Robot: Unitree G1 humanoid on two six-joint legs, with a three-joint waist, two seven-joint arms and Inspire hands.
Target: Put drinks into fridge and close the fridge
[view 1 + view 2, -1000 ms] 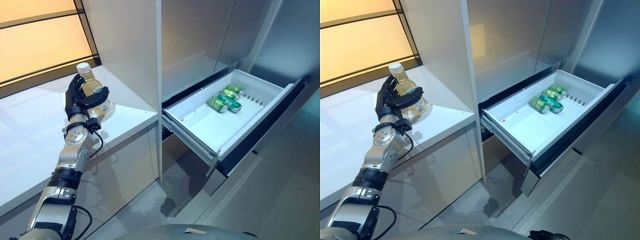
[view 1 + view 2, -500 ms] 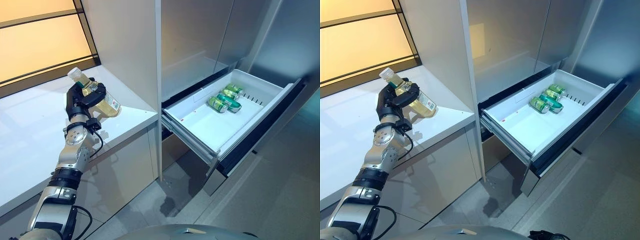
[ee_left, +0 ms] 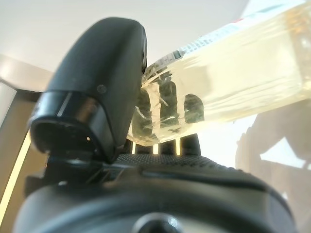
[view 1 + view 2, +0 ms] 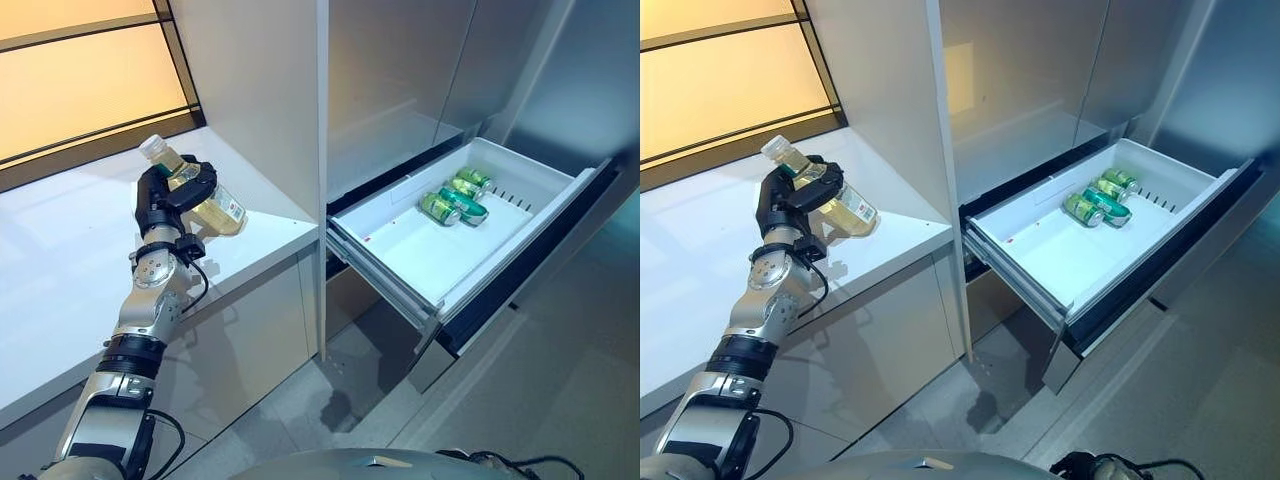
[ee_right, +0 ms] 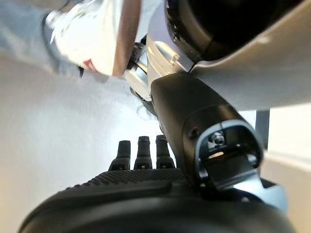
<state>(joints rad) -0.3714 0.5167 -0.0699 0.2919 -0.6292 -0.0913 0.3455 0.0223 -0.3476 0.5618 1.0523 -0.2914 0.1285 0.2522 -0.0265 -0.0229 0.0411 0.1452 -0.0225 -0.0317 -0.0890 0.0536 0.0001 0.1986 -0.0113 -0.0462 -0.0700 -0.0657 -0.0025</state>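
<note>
A clear bottle of yellow drink (image 4: 208,204) with a white cap is in my left hand (image 4: 163,193), whose fingers and thumb curl round it. It is tilted, cap toward the window, at the white counter (image 4: 60,250). The left wrist view shows the bottle (image 3: 243,82) across my fingers (image 3: 167,104). The white fridge drawer (image 4: 400,250) stands pulled out to the right, with green cans (image 4: 452,198) lying at its far end. My right hand (image 5: 146,194) hangs with its fingers straight and holds nothing.
A tall grey cabinet panel (image 4: 260,90) stands between the counter and the fridge. Grey fridge doors (image 4: 400,70) rise above the drawer. Grey floor (image 4: 560,400) lies below the drawer. A person's leg and pale shoe (image 5: 82,29) show in the right wrist view.
The bottle stood upright on the counter by my open left hand; now it is tilted, cap toward the window. The camera has shifted slightly.
</note>
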